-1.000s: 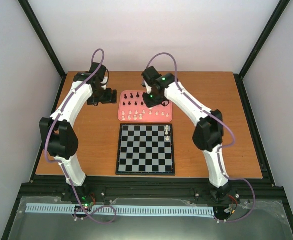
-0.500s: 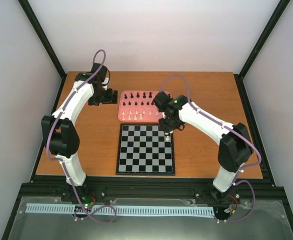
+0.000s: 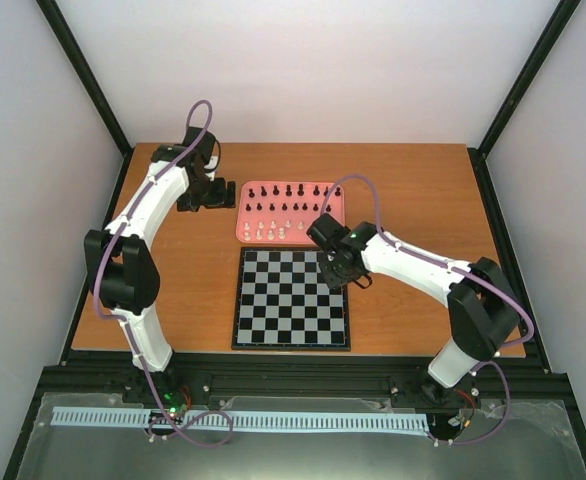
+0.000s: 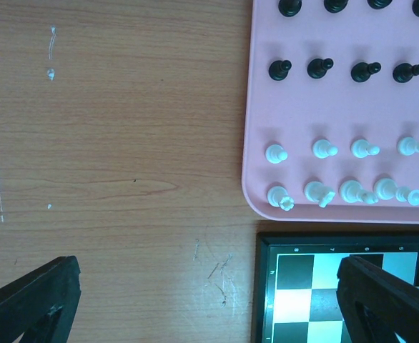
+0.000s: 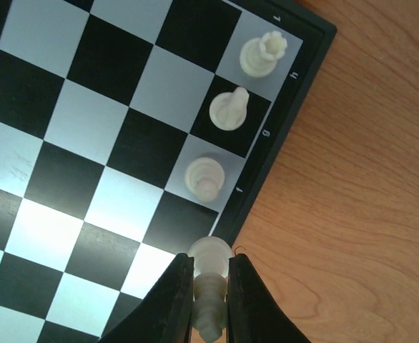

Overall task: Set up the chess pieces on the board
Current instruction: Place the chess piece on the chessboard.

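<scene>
Right claw (image 5: 209,282) is pinched narrow on a cream-white chessman (image 5: 209,251), which is clamped between both fingers (image 5: 170,300) with its round end poking out past the tips. Claw and piece hang over the edge row of the board (image 5: 88,143), right by the dark border. Whether the piece touches the square I cannot tell. Just beyond the tips, three white pieces (image 5: 229,109) stand upright in a line, one per square, beside the edge letters f, g and h. Bare wooden tabletop (image 5: 352,179) lies past the border, to the claw's side. Seen from above, this claw (image 3: 339,268) is over the board's far right part, and the pink tray (image 3: 241,235) lies just beyond it. The left claw (image 4: 208,275) gapes wide over bare tabletop, well apart from the right one. Ahead of it and to its right the tray holds black chessmen (image 4: 320,68) in the farther rows and white chessmen (image 4: 324,148) in the nearer rows. A board corner lies by its right finger (image 4: 388,300).
</scene>
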Controlling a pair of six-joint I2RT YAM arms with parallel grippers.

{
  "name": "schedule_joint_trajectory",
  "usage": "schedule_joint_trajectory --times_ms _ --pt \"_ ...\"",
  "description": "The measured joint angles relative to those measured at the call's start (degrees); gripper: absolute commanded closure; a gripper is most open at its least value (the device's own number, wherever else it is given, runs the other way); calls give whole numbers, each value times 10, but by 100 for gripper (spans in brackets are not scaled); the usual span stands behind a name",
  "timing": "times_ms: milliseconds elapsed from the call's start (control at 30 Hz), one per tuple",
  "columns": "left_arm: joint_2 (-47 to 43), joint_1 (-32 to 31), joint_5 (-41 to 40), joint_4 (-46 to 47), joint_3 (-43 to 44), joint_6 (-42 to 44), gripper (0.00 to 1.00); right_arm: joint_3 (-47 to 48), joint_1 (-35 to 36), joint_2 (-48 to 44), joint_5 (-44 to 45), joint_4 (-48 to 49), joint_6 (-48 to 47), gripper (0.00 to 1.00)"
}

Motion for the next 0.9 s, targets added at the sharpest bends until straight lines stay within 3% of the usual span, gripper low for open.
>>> schedule_joint_trajectory --times_ms 367,900 --pt "2 0 -1 1 -1 -1 0 -15 19 0 7 56 4 94" --pt "1 0 -1 6 -19 -3 0 -23 34 2 -1 56 15 94"
